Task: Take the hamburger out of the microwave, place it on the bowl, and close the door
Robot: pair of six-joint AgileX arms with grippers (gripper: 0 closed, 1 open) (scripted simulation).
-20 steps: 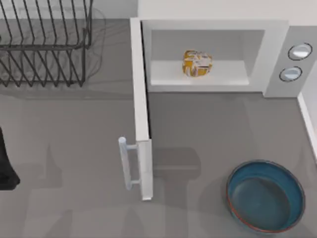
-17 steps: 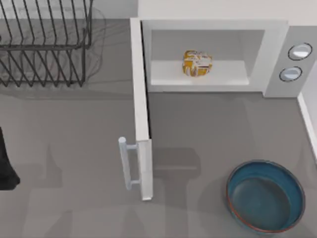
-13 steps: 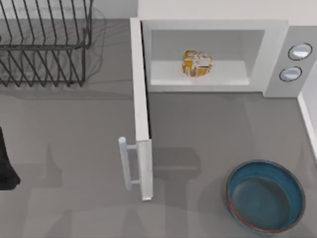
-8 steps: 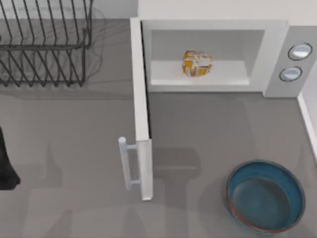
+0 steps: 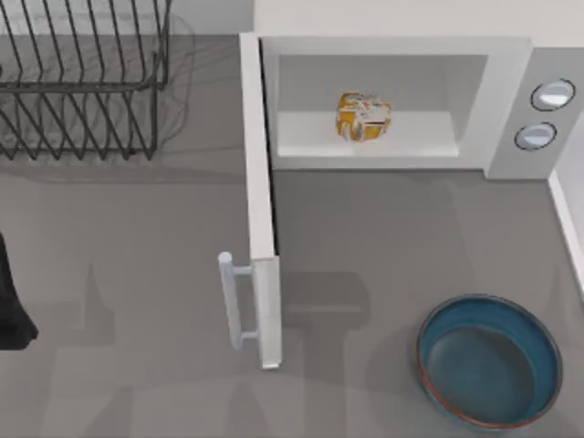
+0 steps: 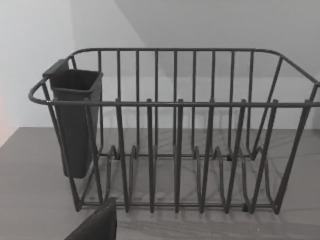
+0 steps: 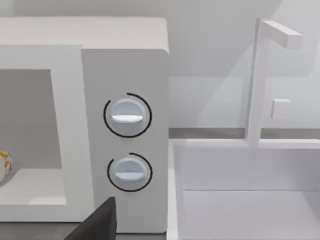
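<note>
Top view, read from the left with the microwave [image 5: 401, 100] as landmark: my left arm [image 5: 11, 306] waits well left of it, grip state impossible to tell. The door [image 5: 260, 201] stands swung fully open, so the hamburger [image 5: 363, 117] inside the cavity is reachable — untouched. The bowl [image 5: 547, 351] sits empty in front. No readable writing anywhere

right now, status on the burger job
Left arm parked at table's left edge. Hamburger inside microwave, door wide open. Bowl empty. Path clear.
</note>
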